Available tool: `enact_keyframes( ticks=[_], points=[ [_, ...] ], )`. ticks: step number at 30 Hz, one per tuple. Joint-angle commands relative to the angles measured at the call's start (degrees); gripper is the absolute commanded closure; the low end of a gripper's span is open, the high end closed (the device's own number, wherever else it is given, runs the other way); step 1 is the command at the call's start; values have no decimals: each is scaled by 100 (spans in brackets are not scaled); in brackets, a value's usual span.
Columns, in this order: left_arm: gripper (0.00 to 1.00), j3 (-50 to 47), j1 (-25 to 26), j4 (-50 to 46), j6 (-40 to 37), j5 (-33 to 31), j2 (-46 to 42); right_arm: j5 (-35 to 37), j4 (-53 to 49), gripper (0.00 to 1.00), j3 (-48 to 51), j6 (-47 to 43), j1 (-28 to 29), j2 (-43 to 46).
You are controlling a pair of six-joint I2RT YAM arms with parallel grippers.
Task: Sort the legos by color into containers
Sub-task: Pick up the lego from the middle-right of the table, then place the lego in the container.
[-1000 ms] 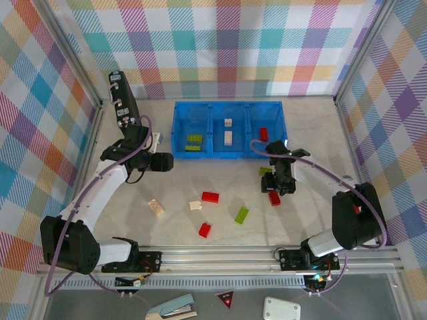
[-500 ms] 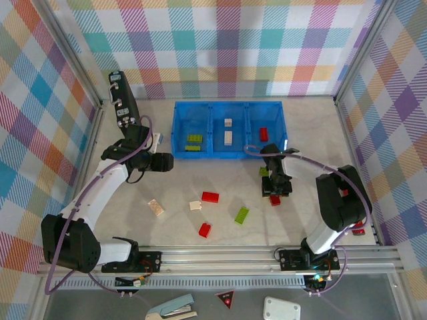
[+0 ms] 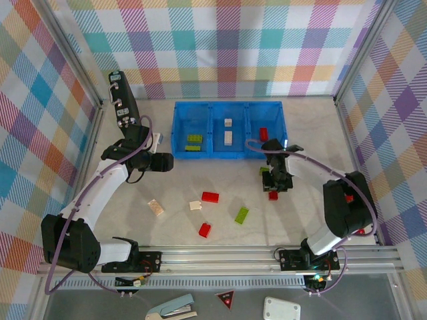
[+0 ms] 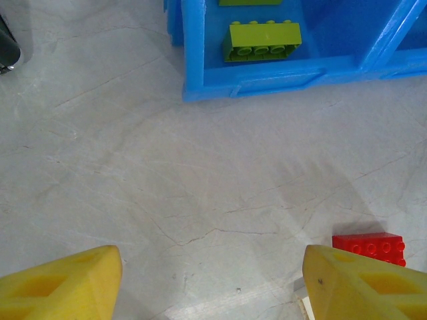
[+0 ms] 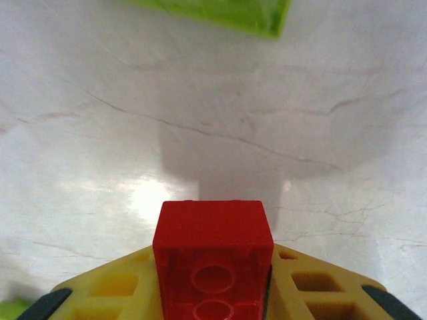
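Loose legos (image 3: 205, 230) lie scattered on the table (image 3: 180, 183) nearside of the blue tray (image 3: 213, 157), open floor between them | right gripper (image 3: 275, 187) near tray's right front edge, clamped on a red brick (image 5: 213, 247), green brick (image 5: 227, 13) just beyond | left gripper (image 4: 213, 287) off tray's left front corner, jaws wide apart, empty | tray holds green left, cream middle, red right

A green brick (image 4: 261, 40) sits in the blue tray (image 4: 267, 79), several red bricks (image 4: 369, 248) outside.
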State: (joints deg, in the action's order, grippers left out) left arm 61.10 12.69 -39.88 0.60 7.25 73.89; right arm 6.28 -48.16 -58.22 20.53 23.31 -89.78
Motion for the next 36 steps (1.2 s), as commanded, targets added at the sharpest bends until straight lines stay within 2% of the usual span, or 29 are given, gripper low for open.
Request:
enact_keyframes(
  ticks=[1, 6, 9, 20, 27, 36],
  points=[
    [28, 78, -38, 77, 37, 5, -58, -132, -120, 67, -479, 82, -19, 233],
    [28, 73, -38, 72, 38, 2, -54, -135, -132, 67, -1320, -81, -76, -25],
    [28, 78, -38, 69, 37, -26, -37, -322, -89, 67, -1883, -182, -339, -393],
    [28, 113, -38, 33, 13, -74, 1, -903, -126, 69, -4277, -863, -892, -2478],
    [28, 139, -38, -1, 1, -92, -17, -1042, -420, 69, -5695, -1208, -1034, -3783],
    [28, 99, -38, 11, -5, -39, -85, -1029, -638, 66, -6906, -1210, -1118, -4842]
  ],
)
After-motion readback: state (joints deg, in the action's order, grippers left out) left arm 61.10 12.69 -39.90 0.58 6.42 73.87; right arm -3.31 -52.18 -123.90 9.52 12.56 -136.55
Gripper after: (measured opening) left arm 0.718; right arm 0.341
